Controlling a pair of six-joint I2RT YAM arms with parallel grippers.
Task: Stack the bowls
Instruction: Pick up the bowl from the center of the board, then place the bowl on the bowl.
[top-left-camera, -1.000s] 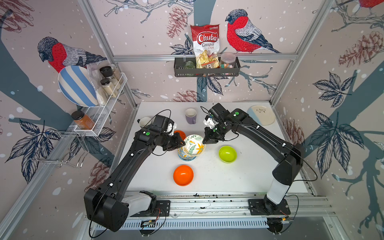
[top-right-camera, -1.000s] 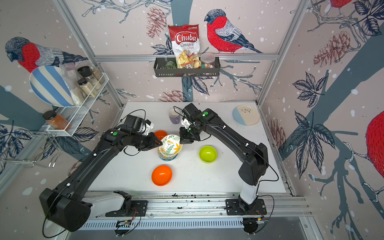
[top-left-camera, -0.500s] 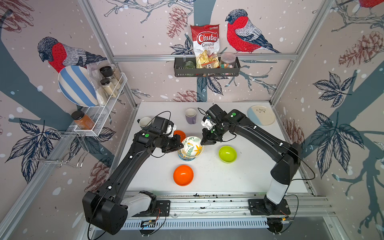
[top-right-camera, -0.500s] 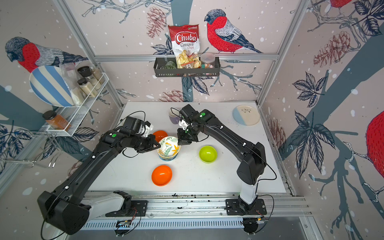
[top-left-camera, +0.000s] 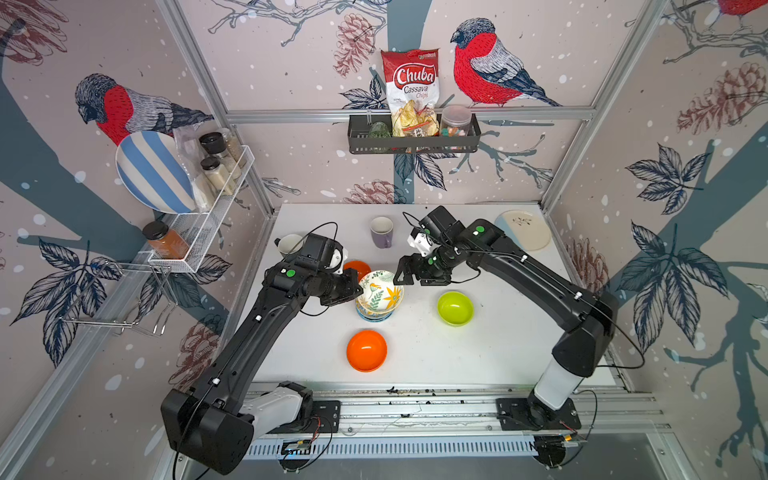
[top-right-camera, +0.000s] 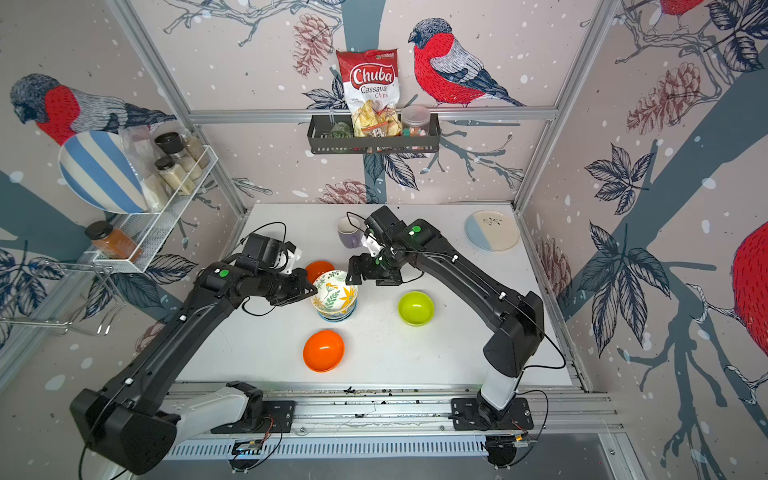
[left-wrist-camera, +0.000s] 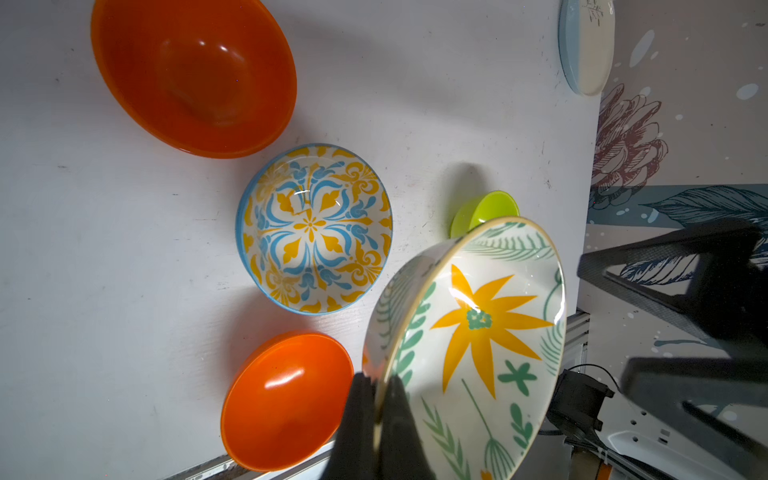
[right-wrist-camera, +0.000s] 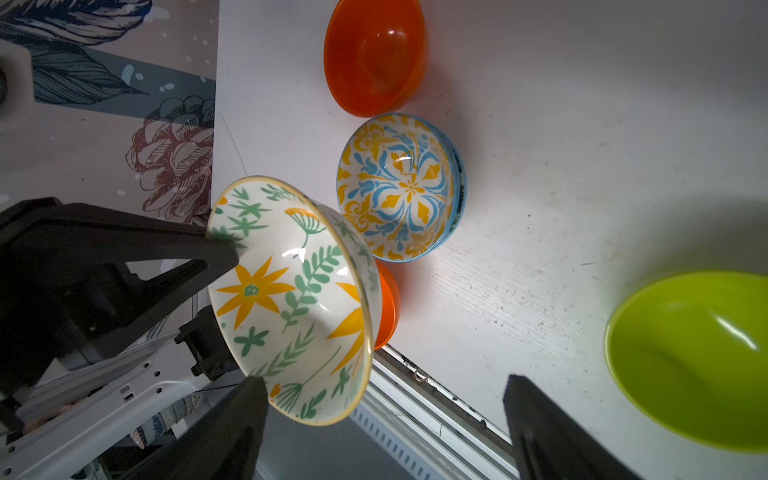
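Note:
A white bowl with green leaves (top-left-camera: 380, 291) (top-right-camera: 334, 291) hangs tilted above two stacked floral yellow-blue bowls (top-left-camera: 374, 316) (left-wrist-camera: 313, 228) (right-wrist-camera: 397, 187). My left gripper (top-left-camera: 357, 287) (left-wrist-camera: 380, 399) is shut on the leaf bowl's (left-wrist-camera: 478, 332) rim. My right gripper (top-left-camera: 409, 277) (right-wrist-camera: 384, 386) stands open just right of the leaf bowl (right-wrist-camera: 291, 299), holding nothing. One orange bowl (top-left-camera: 366, 350) (left-wrist-camera: 286, 399) sits in front of the stack, a second orange bowl (top-left-camera: 356, 267) (left-wrist-camera: 193, 75) behind it. A lime green bowl (top-left-camera: 455, 308) (right-wrist-camera: 690, 357) rests to the right.
A purple mug (top-left-camera: 381, 232) stands at the back centre and another mug (top-left-camera: 289, 245) at the back left behind my left arm. A blue-and-cream plate (top-left-camera: 524, 229) lies in the back right corner. Wall shelves hang left and behind.
My right gripper has opened and let go of the leaf bowl. My left gripper closed on its rim and now holds it alone over the floral stack.

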